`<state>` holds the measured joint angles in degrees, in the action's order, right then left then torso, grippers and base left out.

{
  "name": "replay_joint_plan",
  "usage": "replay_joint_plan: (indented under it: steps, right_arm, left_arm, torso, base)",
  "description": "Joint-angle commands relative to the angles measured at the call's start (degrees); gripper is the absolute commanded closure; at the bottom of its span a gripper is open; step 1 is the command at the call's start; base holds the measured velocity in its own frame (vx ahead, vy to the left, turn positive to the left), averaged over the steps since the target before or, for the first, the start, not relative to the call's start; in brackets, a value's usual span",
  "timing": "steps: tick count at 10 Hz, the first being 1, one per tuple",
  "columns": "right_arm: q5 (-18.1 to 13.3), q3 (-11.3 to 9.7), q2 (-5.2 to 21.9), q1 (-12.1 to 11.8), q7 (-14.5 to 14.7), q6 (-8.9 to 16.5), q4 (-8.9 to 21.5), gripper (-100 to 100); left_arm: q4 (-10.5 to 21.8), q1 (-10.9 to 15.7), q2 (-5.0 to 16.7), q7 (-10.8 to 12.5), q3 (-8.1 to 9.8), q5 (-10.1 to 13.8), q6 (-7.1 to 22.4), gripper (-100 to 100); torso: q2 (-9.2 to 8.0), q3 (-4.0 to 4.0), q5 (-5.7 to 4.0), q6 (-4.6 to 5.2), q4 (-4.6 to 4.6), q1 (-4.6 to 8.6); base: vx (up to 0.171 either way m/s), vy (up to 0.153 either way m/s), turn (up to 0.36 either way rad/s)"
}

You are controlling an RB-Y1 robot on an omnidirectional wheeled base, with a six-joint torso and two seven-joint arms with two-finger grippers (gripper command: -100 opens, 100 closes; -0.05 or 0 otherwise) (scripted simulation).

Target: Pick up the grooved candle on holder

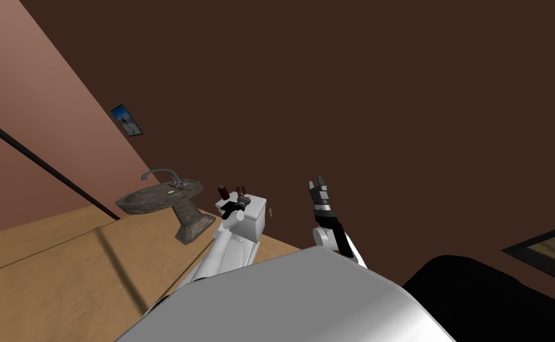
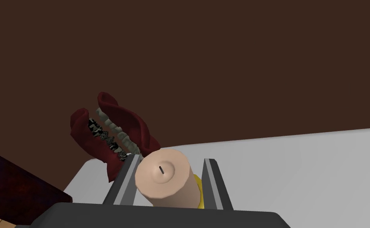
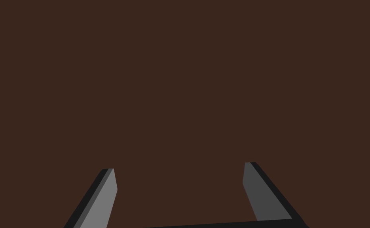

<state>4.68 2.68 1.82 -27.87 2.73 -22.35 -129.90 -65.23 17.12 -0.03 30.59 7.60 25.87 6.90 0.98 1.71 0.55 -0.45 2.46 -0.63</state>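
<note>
In the head view, our left gripper (image 1: pixel 243 200) lay over the white, boxy toilet tank (image 1: pixel 257 215) beside a mottled stone pedestal sink (image 1: pixel 157 200), while our right gripper (image 1: pixel 319 185) stood raised, apart from the tank. In the left wrist view, its flat grey fingers (image 2: pixel 124 180) bracketed the smooth, pale peach cylindrical candle (image 2: pixel 164 178) on its yellow holder (image 2: pixel 198 190), near a corner of the tank's flat lid and beside a dark red, ruffled ornament (image 2: pixel 116 130). In the right wrist view, the blade-like fingers (image 3: pixel 105 194) stood spread, released.

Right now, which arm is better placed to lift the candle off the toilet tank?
Left. The left end effector brackets the candle on the white toilet tank, fingers close at its sides. The right end effector stands open, facing a brown wall, away from the candle.
</note>
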Motion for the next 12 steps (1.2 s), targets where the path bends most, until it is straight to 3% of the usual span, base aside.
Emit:
replay_joint_plan:
  steps: [1,2,4,5,6,8,9,10,12]
  right_arm:
    - [0.0,0.0,0.0,0.0,0.0,0.0,0.0,0]
    - [0.0,0.0,0.0,0.0,0.0,0.0,0.0,0]
    - [0.0,0.0,0.0,0.0,0.0,0.0,0.0,0]
    - [0.0,0.0,0.0,0.0,0.0,0.0,0.0,0]
    - [0.0,0.0,0.0,0.0,0.0,0.0,0.0,0]
    - [0.0,0.0,0.0,0.0,0.0,0.0,0.0,0]
    - [0.0,0.0,0.0,0.0,0.0,0.0,0.0,0]
    - [0.0,0.0,0.0,0.0,0.0,0.0,0.0,0]
    - [0.0,0.0,0.0,0.0,0.0,0.0,0.0,0]
  left_arm:
    - [-2.9,-2.9,-0.4,0.2,-0.9,-0.4,2.3,100]
    - [-4.8,-4.5,-0.4,0.2,-0.9,-0.4,2.3,100]
    - [-7.5,-5.1,-0.4,0.2,-0.9,-0.4,2.3,100]
    - [-9.6,-7.7,-0.7,0.4,-2.05,-0.6,4.5,100]
    - [-11.2,-9.2,-0.7,0.4,-2.05,-0.6,4.5,100]
    - [-14.0,-9.9,-0.7,0.4,-2.05,-0.6,4.5,100]
    - [-16.1,-12.7,-0.9,0.6,-3.19,-0.7,6.7,100]
    - [-17.8,-14.2,-0.9,0.6,-3.19,-0.7,6.7,100]
    - [-20.5,-14.8,-0.9,0.6,-3.19,-0.7,6.7,100]
  torso:
    - [0.0,0.0,0.0,0.0,0.0,0.0]
    - [0.08,0.06,0.0,0.0,0.06,0.06]
    - [0.17,0.16,0.02,-0.02,0.15,0.0]
    - [0.1,0.11,0.03,-0.02,0.12,-0.06]
    - [0.2,0.18,0.04,-0.02,0.19,-0.02]
    - [0.21,0.18,0.01,-0.01,0.16,-0.01]
    - [0.11,0.12,0.01,-0.02,0.13,-0.04]
    - [0.18,0.18,0.02,-0.01,0.19,0.03]
    - [0.22,0.2,0.0,0.0,0.18,0.01]
  base:
    - [0.043,-0.022,0.032]
    - [0.066,-0.03,0.017]
    - [0.021,-0.007,0.0]
    - [0.054,-0.012,0.023]
    - [0.066,-0.021,0.017]
    - [0.018,-0.01,0.0]
    - [0.049,-0.023,0.028]
    - [0.066,-0.029,0.017]
    - [0.022,-0.007,-0.002]
